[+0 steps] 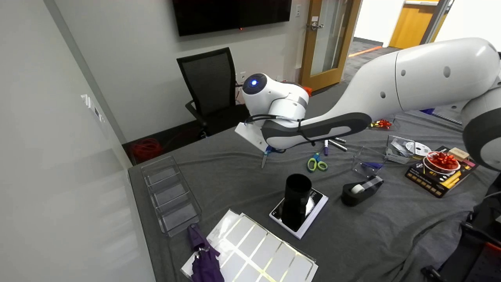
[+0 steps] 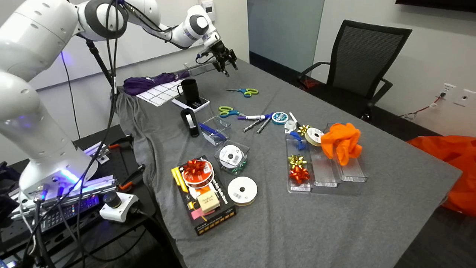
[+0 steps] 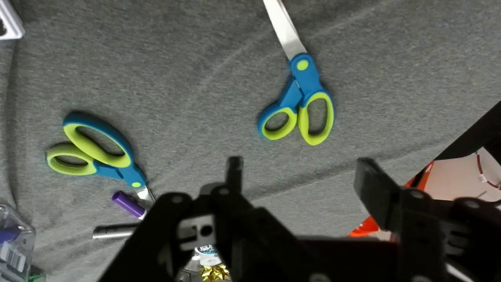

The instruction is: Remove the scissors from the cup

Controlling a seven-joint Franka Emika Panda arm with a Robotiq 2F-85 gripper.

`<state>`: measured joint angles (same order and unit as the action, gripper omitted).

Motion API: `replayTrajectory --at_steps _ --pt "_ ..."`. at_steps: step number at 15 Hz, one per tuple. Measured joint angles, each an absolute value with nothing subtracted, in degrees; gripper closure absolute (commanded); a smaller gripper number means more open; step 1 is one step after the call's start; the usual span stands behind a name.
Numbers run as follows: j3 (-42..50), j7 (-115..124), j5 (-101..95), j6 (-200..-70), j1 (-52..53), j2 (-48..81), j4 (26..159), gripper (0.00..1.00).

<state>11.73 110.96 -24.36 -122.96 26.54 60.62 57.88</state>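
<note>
In an exterior view, the black cup (image 1: 298, 194) stands upright on a flat, white-edged box (image 1: 313, 218). Beyond the cup and slightly to its right, the nearer scissors (image 1: 316, 157) lie on the gray cloth (image 1: 235, 184), lime rings toward it. The farther scissors (image 1: 265, 158) lie beyond the cup to its left, partly hidden by the white arm (image 1: 368, 94). The tape dispenser (image 1: 354, 197) sits to the cup's right.

In an exterior view, the gripper (image 2: 231, 71) hangs above the cloth, beyond the cup and to its right, released, its fingers spread apart. The farther scissors lie to the cup's right, blades on its side; the nearer scissors lie in front and to the right. A white gridded sheet (image 2: 163, 92) lies to the cup's left.

In the wrist view, a white corner (image 3: 11, 23) is probably the box beneath the cup, though too little shows to be sure. The nearer scissors lie on that side, a purple-capped marker (image 3: 128, 204) just beside their blades. Both pairs rest on the cloth, outside the cup. The gripper's fingers (image 3: 370, 184) stand wide, cloth showing between them.
</note>
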Motion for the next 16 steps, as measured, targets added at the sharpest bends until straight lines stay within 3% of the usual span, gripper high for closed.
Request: replayTrajectory --at_steps 8,16 --pt "9.6 101.2 -23.5 -120.2 25.9 59.2 58.0 0.00" --pt "3.4 83.6 -17.8 -120.1 21.0 49.7 64.8 0.00"
